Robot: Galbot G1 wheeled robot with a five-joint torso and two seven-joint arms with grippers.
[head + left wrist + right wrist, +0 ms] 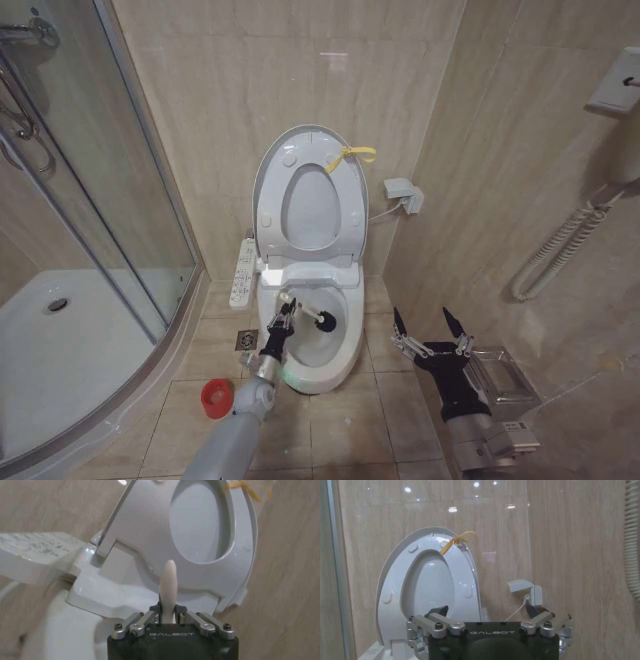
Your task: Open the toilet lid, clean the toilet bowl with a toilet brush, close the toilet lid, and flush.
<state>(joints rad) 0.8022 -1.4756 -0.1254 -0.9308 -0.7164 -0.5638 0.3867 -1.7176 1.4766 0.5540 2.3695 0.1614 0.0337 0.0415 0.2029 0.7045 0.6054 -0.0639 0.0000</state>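
The toilet lid [312,210] stands raised against the wall behind the raised seat ring [277,200], with a yellow ribbon [352,154] at its edge. Below them the toilet bowl [345,350] lies uncovered. My left gripper [283,314] reaches over the bowl's left rim, shut on the white handle of the toilet brush [300,309]; its dark head [326,320] is inside the bowl. The left wrist view has the handle [169,585] sticking out between the left gripper's [169,617] fingers toward the lid [200,525]. My right gripper [432,325] hangs open to the right of the toilet, facing the lid [427,588].
A red holder cup [216,397] stands on the floor left of the bowl. A glass shower enclosure with a white tray [60,340] lies to the left. A control panel [243,270] juts from the toilet's left side. A metal box [497,375] and hose [560,245] line the right wall.
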